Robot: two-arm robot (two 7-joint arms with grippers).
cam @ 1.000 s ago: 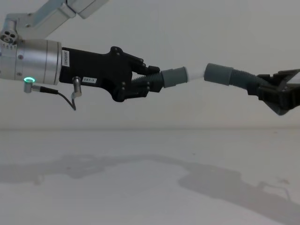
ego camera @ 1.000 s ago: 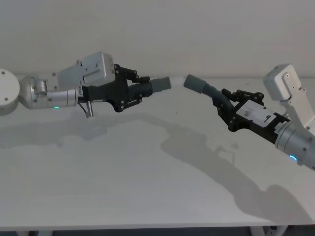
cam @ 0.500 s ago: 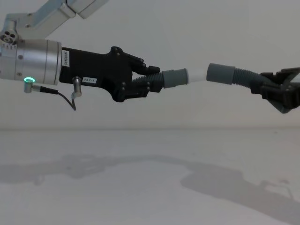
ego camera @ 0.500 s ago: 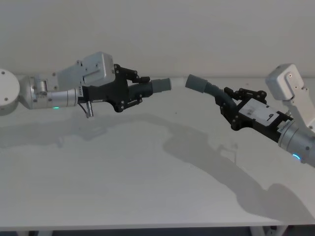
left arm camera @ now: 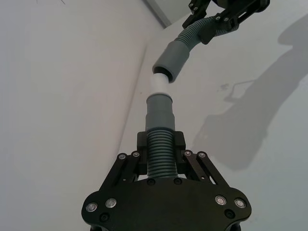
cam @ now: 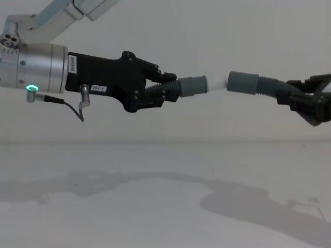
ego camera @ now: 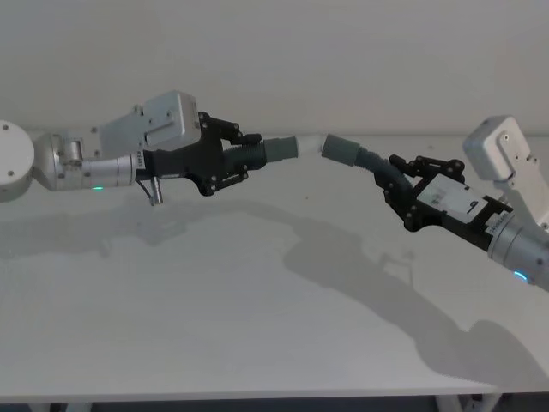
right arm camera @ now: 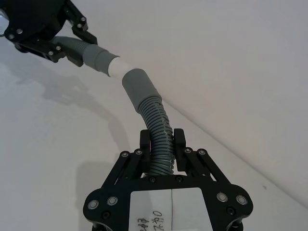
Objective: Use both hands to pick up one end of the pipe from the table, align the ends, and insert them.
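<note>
Both pieces of the pipe hang in the air above the table (ego camera: 257,300). My left gripper (ego camera: 247,153) (cam: 166,90) (left arm camera: 160,147) is shut on the ribbed part of the thinner piece (left arm camera: 160,154), whose grey cuff (cam: 191,86) and white tip (cam: 214,82) point right. My right gripper (ego camera: 399,182) (right arm camera: 161,144) (cam: 296,97) is shut on the ribs of the thicker piece (right arm camera: 159,122). Its wide cuff (cam: 243,82) (ego camera: 341,148) faces the white tip (right arm camera: 117,67), which reaches the cuff's mouth; how deep it sits inside I cannot tell.
A plain white wall stands close behind the table's far edge. The arms cast shadows (ego camera: 360,266) on the white table top (cam: 155,206) under the pipe pieces.
My right gripper has shifted slightly and levelled the thicker piece a little; its cuff now meets the white tip but is still tilted and a little off its line. The left gripper has stayed still.
</note>
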